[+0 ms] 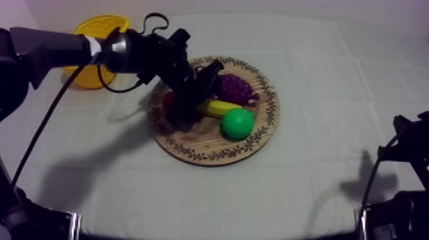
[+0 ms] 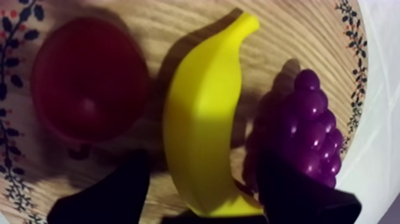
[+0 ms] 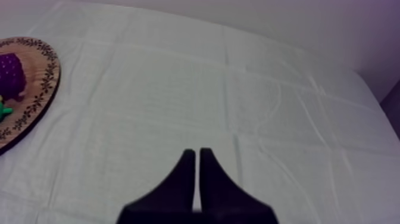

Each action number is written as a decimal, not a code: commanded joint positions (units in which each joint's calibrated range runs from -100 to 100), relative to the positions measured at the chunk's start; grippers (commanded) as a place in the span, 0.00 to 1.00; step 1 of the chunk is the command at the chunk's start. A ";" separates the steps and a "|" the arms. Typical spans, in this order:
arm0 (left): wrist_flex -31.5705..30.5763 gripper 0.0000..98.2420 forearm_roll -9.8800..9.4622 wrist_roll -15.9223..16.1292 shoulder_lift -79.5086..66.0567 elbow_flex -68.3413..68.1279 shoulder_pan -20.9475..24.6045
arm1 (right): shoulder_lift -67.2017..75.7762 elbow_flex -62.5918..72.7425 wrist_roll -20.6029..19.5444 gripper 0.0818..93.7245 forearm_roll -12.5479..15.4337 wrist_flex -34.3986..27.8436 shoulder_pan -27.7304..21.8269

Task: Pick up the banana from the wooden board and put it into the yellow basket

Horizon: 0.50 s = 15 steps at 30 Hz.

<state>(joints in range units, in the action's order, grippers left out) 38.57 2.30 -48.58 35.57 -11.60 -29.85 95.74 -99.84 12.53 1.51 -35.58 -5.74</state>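
Observation:
The yellow banana (image 2: 202,119) lies on the round wooden board (image 2: 178,24) between a small red fruit (image 2: 89,77) and a bunch of purple grapes (image 2: 309,131). My left gripper (image 2: 202,199) is open, one black finger on each side of the banana's near end and low over the board. From above, the left arm comes in at the upper left, with the left gripper (image 1: 195,102) over the board (image 1: 210,150) at the banana (image 1: 220,107). The yellow basket (image 1: 96,48) stands at the far left. My right gripper (image 3: 197,179) is shut on nothing above bare cloth.
A round green fruit (image 1: 238,123) sits on the board in front of the banana, with the grapes (image 1: 235,88) behind it and the red fruit (image 1: 168,99) partly under the arm. The right arm (image 1: 408,150) rests low at the right edge. Bare cloth lies around the board.

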 commanded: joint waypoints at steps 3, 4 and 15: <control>-0.39 0.66 0.21 0.05 0.48 -0.18 -0.07 | 0.01 -0.05 0.00 0.00 0.03 0.02 0.00; -0.42 0.65 0.25 0.08 0.56 -0.16 -0.07 | 0.01 -0.05 0.00 0.00 0.03 0.02 0.00; -0.71 0.44 1.51 1.70 1.52 0.47 0.14 | 0.01 -0.05 0.00 0.00 0.03 0.02 0.00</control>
<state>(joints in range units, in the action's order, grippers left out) 37.70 3.79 -47.03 37.06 -11.08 -29.75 95.74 -99.84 12.53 1.51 -35.58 -5.74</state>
